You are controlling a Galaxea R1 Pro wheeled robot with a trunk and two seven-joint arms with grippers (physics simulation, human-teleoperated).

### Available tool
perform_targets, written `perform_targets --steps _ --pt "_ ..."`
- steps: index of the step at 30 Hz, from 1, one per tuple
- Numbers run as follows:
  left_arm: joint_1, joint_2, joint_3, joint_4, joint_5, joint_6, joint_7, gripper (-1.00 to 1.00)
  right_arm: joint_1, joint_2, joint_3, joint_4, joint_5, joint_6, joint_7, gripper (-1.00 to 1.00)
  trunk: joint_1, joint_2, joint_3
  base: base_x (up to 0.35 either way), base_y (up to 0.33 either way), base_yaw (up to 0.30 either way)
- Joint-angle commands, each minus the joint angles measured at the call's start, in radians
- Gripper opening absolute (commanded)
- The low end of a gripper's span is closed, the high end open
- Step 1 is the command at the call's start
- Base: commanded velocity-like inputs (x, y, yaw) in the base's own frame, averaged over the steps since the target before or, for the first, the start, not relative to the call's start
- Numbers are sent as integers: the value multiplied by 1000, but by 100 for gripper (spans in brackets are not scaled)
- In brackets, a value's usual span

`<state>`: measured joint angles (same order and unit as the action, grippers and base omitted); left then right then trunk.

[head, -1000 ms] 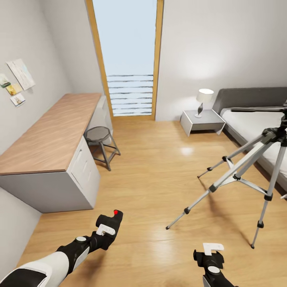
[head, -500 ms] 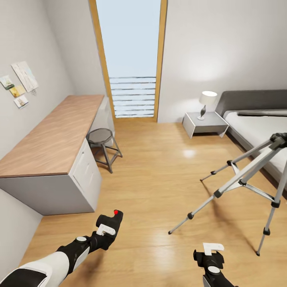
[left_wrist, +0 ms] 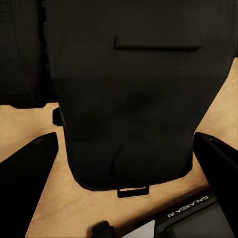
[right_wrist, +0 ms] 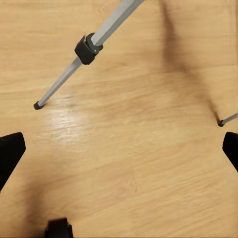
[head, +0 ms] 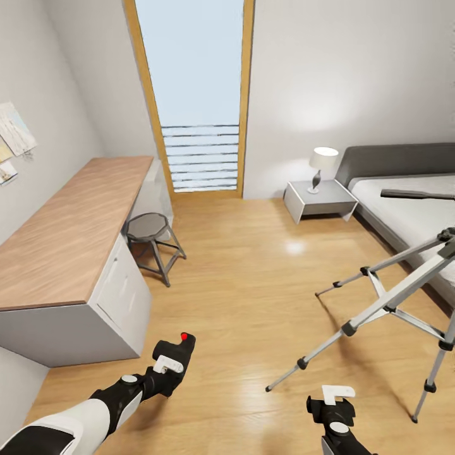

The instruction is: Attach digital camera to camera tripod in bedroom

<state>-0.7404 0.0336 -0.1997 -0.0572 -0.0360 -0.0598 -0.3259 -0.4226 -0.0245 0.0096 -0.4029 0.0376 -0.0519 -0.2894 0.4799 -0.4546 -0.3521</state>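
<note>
Head view: the digital camera (head: pixel 173 355), red button up, is clamped in the left gripper (head: pixel 165 368) low over the wood floor (head: pixel 253 284). The right gripper (head: pixel 336 398) is held empty, fingers apart. The camera tripod (head: pixel 392 303) is stood at right on the floor beside the bed (head: pixel 411 208).

Left wrist view: the camera's black body (left_wrist: pixel 129 94) is seen between two dark fingers (left_wrist: pixel 25 178).

Right wrist view: a tripod leg (right_wrist: pixel 84 54) and its foot are seen on the floor, between widely spread fingertips (right_wrist: pixel 7 153).
</note>
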Motion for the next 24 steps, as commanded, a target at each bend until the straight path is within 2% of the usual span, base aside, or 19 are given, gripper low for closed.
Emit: perform_targets --steps 1,10,24 --pt "-1 0 -4 0 -4 -6 -1 -100 -1 0 1 1 4 -2 -4 100 1 -1 -1 126 0 -73" --pt "0 0 -4 0 -2 -6 -2 -100 -1 0 1 1 4 -2 -4 100 1 -1 -1 58 35 -12" --pt "0 -7 -4 1 -4 -6 -3 -100 -1 0 1 1 4 -2 -4 100 1 -1 -1 205 189 -1"
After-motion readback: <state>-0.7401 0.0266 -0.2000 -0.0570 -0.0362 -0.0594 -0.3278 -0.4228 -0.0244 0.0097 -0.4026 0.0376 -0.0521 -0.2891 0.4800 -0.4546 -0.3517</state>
